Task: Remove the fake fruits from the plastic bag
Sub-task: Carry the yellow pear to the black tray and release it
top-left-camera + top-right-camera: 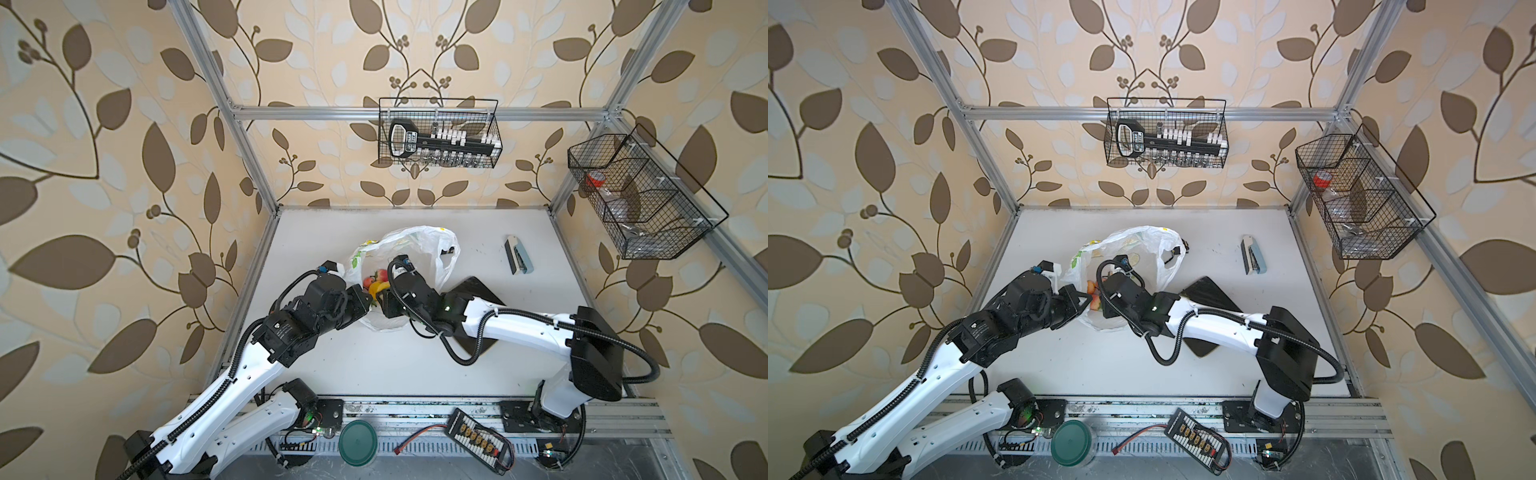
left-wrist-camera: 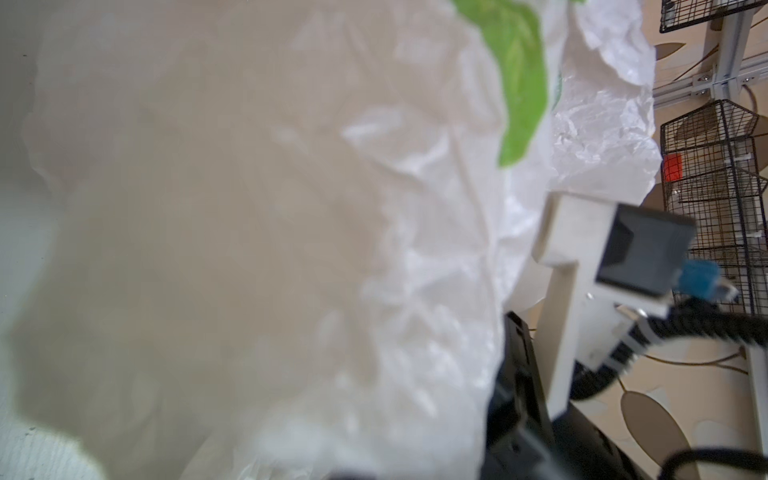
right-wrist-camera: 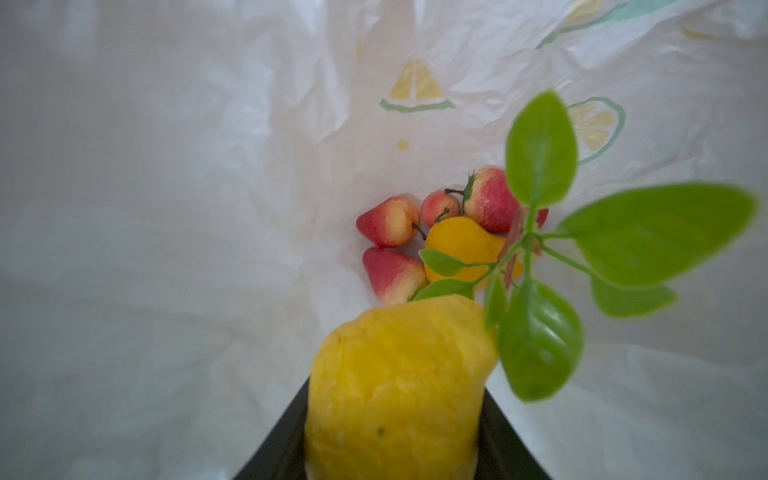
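Note:
The white plastic bag (image 1: 419, 245) (image 1: 1142, 243) with lemon prints lies mid-table, its mouth held up. My left gripper (image 1: 365, 300) (image 1: 1084, 300) is at the bag's near rim, shut on the film. In the left wrist view crinkled bag (image 2: 374, 208) hides the jaws. My right gripper (image 3: 395, 419) reaches inside the bag, shut on a yellow lemon (image 3: 399, 382) with a green leaf sprig (image 3: 540, 340). Beyond it, red-yellow apples (image 3: 390, 220) and a yellow pear (image 3: 461, 245) lie on the bag's bottom. In both top views some fake fruits (image 1: 376, 283) (image 1: 1094, 291) show between the grippers.
A grey stapler (image 1: 517, 255) lies at the back right. A black board (image 1: 478, 291) lies under my right arm. Wire baskets (image 1: 438, 133) (image 1: 636, 195) hang on the frame. A green lid (image 1: 358, 442) and a charger board (image 1: 478, 440) sit on the front rail.

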